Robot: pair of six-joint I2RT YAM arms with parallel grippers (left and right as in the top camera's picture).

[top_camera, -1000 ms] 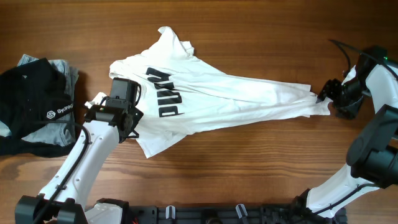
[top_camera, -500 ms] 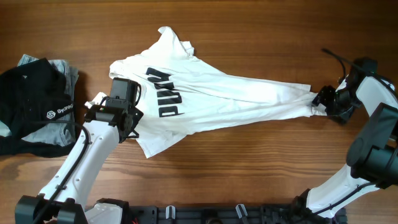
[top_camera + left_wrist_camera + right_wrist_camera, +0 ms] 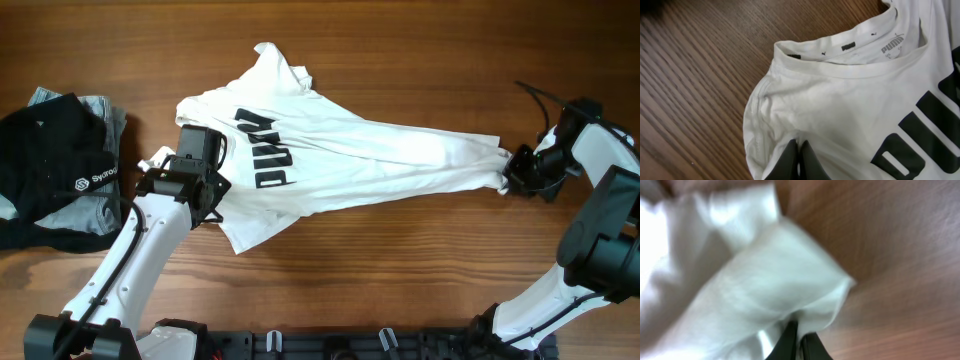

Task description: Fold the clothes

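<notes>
The white T-shirt [image 3: 350, 140] with black lettering lies spread across the table, its lower part drawn into a narrow bunch toward the right. My left gripper [image 3: 200, 148] sits at its left end, shut on a pinch of fabric [image 3: 799, 145] just below the collar [image 3: 850, 47]. At the right end my right gripper [image 3: 512, 173] is shut on the bunched hem. In the right wrist view the fingers [image 3: 799, 330] pinch a fold of white cloth [image 3: 740, 290] over the wood.
A black garment [image 3: 50, 180] with a small white logo lies crumpled at the left edge over a light blue-grey garment [image 3: 100, 112]. Bare wooden table [image 3: 400, 260] surrounds the shirt. The right arm [image 3: 600, 240] stands along the right edge.
My right gripper has moved a little left onto the shirt's bunched hem and shut on it. The left arm and the shirt's left side have not moved.
</notes>
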